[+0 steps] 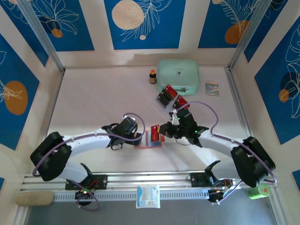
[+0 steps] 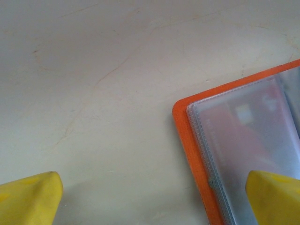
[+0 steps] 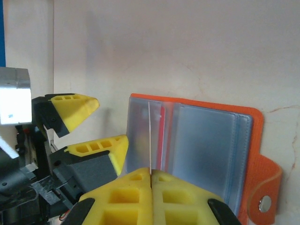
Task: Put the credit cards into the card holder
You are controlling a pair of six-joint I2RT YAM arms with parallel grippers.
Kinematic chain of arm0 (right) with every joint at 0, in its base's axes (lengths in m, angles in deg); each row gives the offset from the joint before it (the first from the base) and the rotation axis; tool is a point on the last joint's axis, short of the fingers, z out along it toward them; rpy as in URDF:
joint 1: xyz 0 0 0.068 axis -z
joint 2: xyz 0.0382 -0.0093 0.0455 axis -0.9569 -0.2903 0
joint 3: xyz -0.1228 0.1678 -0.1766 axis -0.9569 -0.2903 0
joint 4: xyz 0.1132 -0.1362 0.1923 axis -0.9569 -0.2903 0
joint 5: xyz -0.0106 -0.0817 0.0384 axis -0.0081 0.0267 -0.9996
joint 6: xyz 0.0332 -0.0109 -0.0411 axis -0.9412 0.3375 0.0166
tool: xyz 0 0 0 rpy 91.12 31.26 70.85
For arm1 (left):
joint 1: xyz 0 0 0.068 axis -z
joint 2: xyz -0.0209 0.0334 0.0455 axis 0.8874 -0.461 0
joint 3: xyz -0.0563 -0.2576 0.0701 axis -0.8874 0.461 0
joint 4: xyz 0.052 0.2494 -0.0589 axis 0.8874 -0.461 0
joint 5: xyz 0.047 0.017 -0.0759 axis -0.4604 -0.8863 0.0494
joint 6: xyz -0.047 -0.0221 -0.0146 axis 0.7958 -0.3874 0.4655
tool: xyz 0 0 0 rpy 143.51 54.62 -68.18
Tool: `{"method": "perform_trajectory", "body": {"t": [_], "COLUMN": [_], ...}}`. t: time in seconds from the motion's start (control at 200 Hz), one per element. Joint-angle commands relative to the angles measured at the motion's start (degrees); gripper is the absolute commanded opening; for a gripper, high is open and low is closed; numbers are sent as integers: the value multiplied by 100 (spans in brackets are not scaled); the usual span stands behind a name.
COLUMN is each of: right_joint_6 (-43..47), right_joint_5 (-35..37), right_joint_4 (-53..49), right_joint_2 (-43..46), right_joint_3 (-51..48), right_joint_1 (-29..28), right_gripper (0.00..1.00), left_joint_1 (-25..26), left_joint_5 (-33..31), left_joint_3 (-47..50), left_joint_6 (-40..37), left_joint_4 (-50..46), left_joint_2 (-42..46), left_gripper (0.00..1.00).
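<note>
No legible text or labels

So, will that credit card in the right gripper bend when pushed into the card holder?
Probably not: the credit card stands straight, edge-on, above the shut right gripper, so it seems stiff. Being thin and gripped at one edge, it might pivot against the card holder.

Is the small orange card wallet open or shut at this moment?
Open. The small orange snap-button wallet lies spread flat, its clear plastic sleeves facing up and its snap tab loose at one side.
</note>
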Motion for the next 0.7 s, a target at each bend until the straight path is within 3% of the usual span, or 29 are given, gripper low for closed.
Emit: {"method": "perform_trajectory", "body": {"t": [0.0,0.695], "right_joint_6": [-54,-122], "right_joint_5": [-60,10], "right_joint_4": [313,725], "right_joint_2": [-141,-842], "right_joint_3": [-30,175], "right_joint_1": [-72,-305], "right_gripper": [0,0], "left_joint_1": [59,71], "left_joint_5": [-83,-105], "left_joint_3": [-1,246], "left_joint_6": [-16,-25], "left_joint_4": [-108,-111], "left_joint_2": [-53,-70], "left_gripper": [100,100]}}
